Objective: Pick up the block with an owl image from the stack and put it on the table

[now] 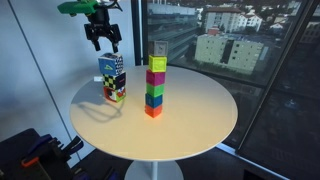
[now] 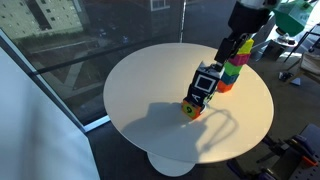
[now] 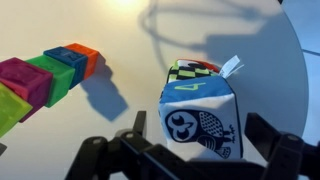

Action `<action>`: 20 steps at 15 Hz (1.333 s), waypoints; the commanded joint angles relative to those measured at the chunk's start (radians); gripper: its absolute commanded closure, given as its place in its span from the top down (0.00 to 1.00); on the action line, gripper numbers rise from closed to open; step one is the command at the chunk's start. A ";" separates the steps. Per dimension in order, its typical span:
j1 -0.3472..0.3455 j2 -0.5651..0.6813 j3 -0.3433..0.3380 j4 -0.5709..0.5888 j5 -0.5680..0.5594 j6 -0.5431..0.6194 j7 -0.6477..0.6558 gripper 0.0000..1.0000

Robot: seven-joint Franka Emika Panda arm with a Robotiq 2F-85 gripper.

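The stack (image 1: 112,79) of picture-printed cubes stands on the round white table (image 1: 200,125) and also shows in an exterior view (image 2: 203,90). Its top block (image 3: 198,128) shows a black-and-white owl on one face and a blue face with a green "4". A checkered cube (image 3: 192,68) shows beneath it. My gripper (image 1: 103,40) hangs a little above the stack, open and empty, in both exterior views (image 2: 228,46). In the wrist view the fingers (image 3: 200,135) frame the owl block on both sides without touching it.
A taller tower of plain bright cubes (image 1: 155,86) stands close beside the stack, seen in both exterior views (image 2: 237,66) and in the wrist view (image 3: 45,80). Glass windows (image 1: 250,60) run behind the table. Dark equipment (image 1: 35,155) sits on the floor by the table edge.
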 commanded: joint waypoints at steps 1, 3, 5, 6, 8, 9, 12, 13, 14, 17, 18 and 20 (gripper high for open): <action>0.004 0.020 0.000 0.004 -0.036 0.023 0.029 1.00; 0.005 0.029 0.000 0.003 -0.042 0.032 0.028 1.00; 0.007 0.037 -0.001 0.002 -0.038 0.039 0.024 1.00; 0.007 0.040 -0.001 0.002 -0.036 0.041 0.022 1.00; 0.008 0.046 -0.002 0.002 -0.031 0.043 0.017 1.00; 0.009 0.048 -0.003 0.001 -0.030 0.044 0.016 1.00; 0.009 0.054 -0.005 0.002 -0.023 0.044 0.011 1.00; 0.009 0.057 -0.005 0.002 -0.022 0.043 0.009 1.00; 0.009 0.059 -0.006 0.002 -0.020 0.043 0.007 1.00; 0.009 0.065 -0.006 0.002 -0.020 0.043 0.007 1.00; 0.008 0.067 -0.007 0.003 -0.019 0.043 0.007 1.00; 0.008 0.071 -0.007 0.004 -0.018 0.041 0.006 1.00</action>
